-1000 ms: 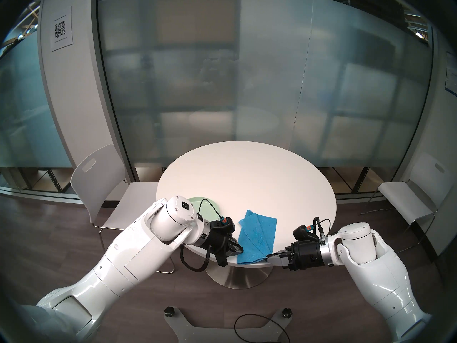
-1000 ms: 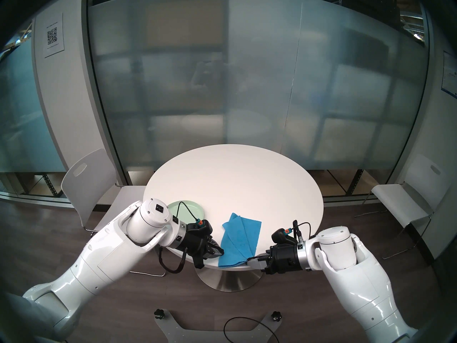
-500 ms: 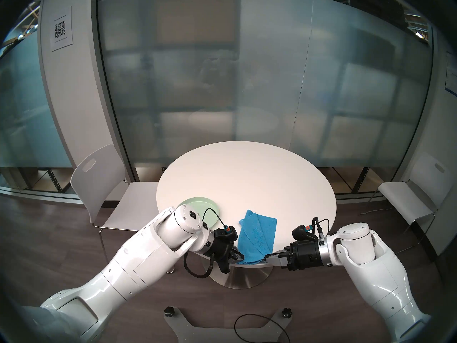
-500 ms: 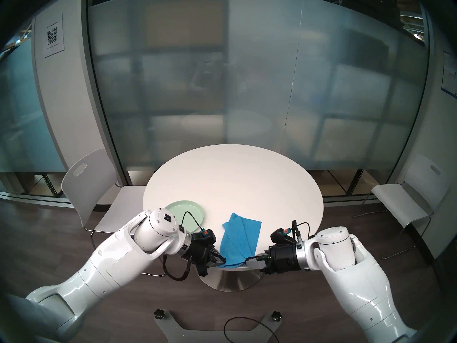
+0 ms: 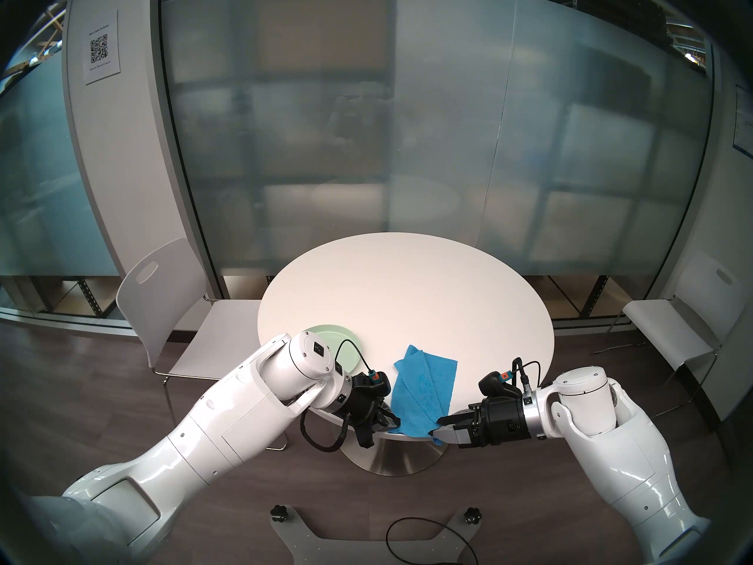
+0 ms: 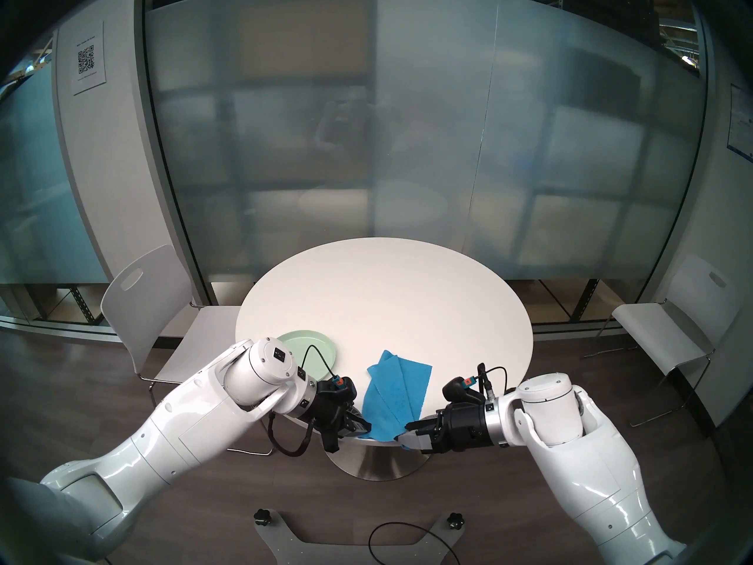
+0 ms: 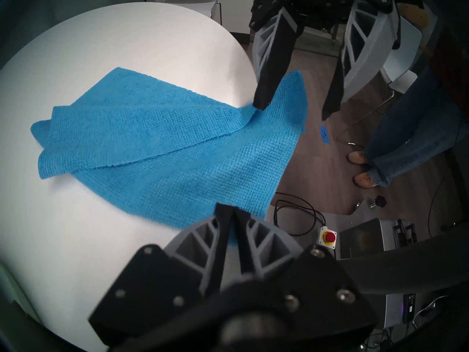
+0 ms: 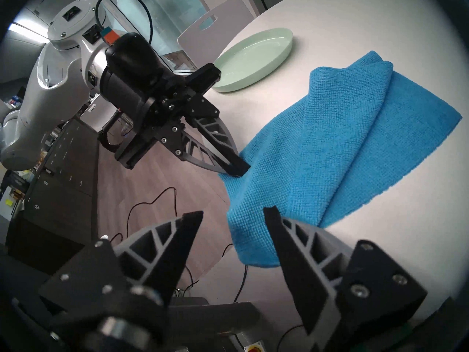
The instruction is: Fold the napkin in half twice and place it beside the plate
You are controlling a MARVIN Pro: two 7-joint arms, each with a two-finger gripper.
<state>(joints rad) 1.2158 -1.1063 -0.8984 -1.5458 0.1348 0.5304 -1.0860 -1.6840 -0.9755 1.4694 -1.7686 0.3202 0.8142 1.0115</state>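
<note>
The bright blue napkin point(image 5: 423, 389) point(image 6: 395, 393) lies loosely folded at the near edge of the round white table point(image 5: 407, 299). Its near end hangs over the rim point(image 7: 157, 145) point(image 8: 342, 140). My left gripper point(image 5: 393, 423) point(image 6: 364, 425) point(image 7: 225, 211) point(image 8: 236, 170) is shut on the napkin's near left corner. My right gripper point(image 5: 439, 429) point(image 6: 407, 431) point(image 7: 295, 107) point(image 8: 232, 213) stands open at the near right corner, and the drooping cloth sits between its fingers. The mint-green plate point(image 5: 326, 332) point(image 6: 293, 340) point(image 8: 253, 54) rests left of the napkin, partly hidden by my left wrist.
White chairs stand to the left point(image 5: 163, 307) and right point(image 5: 672, 327) of the table. In the left wrist view a person's legs point(image 7: 406, 140) stand on the floor beyond the table, near a red stop button point(image 7: 328, 237) and cables. A grey base plate point(image 5: 366, 539) lies below.
My right gripper has opened and let go of the near right corner, which now droops over the table edge. My left arm moved down toward the table, still gripping its corner.
</note>
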